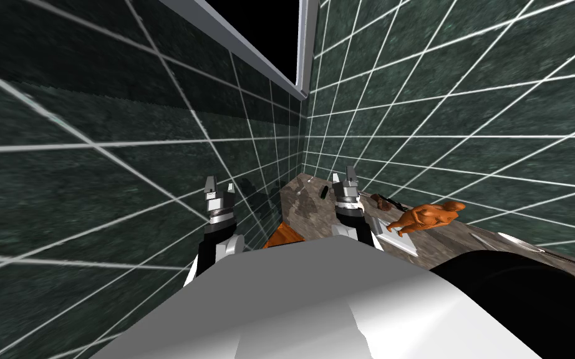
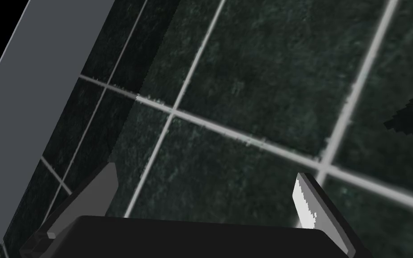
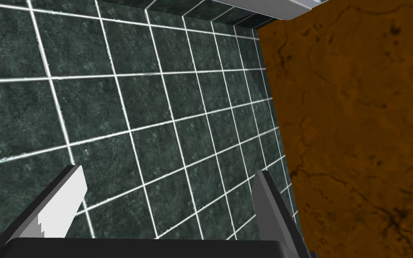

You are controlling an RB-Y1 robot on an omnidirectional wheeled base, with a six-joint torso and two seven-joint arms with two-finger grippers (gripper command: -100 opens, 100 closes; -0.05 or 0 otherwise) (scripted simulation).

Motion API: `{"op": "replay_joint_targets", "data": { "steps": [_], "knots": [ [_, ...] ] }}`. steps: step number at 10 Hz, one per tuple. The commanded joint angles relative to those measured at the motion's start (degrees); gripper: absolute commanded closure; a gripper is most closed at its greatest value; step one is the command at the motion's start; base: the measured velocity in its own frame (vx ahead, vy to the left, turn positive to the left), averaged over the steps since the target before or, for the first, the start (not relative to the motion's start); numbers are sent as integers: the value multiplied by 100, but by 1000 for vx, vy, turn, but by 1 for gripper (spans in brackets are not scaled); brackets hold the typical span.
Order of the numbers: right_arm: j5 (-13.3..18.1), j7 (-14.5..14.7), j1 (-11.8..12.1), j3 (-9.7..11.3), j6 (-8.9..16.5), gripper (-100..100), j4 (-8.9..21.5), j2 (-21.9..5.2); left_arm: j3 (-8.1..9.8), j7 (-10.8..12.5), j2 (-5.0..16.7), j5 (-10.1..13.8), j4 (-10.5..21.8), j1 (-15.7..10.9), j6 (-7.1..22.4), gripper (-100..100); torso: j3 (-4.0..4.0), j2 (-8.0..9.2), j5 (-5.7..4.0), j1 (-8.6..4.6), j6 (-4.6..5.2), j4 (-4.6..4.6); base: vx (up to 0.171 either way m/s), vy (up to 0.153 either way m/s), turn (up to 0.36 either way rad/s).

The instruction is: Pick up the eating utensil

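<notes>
Dark green tiled walls enclose a mottled brown table (image 1: 302, 199) over which the right pincer stands, the left pincer (image 1: 219, 189) off its edge, both wide open and empty; the likely eating utensil (image 1: 397, 238), pale and flat, lies just beside an orange figurine (image 1: 426, 217), which a careless reach may knock.

wall (image 1: 93, 187): mottled dark green tile, white grout | countertop (image 1: 302, 201): veined brown stone | figurine (image 1: 426, 217): matt orange

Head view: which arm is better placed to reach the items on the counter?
Right, likely. The right gripper, open, hangs over the counter near the orange figurine; the left gripper, open too, hangs off its edge by the tiled wall.
</notes>
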Motion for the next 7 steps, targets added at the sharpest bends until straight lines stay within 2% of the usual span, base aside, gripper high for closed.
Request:
{"op": "replay_joint_targets", "data": {
  "steps": [1, 5, 6, 7],
  "knots": [
    [-206, 146, -201, -78, -20, -100, 184, -246, 0, 0, 0, 0, 0, 0, 0, 0, 0, 0, 0, 0, 0, 0, 1, 7, 17],
    [-862, 632, -877, -386, -123, -100, 830, -600, 0, 0, 0, 0, 0, 0, 0, 0, -3, -6, 0, 2, -1, -1, 4, 13, 28],
    [-957, 632, -903, -386, -123, -100, 836, -600, 0, 0, 0, 0, 0, 0, 0, 0, -4, -7, 1, 3, -1, -2, 4, 9, 13],
    [-1169, 792, -1143, -499, -164, -100, 1063, -661, 0, 0, 0, 0, 0, 0, 0, 0, -3, -4, 1, 2, 1, -1, 2, 7, 19]
  ]
}}
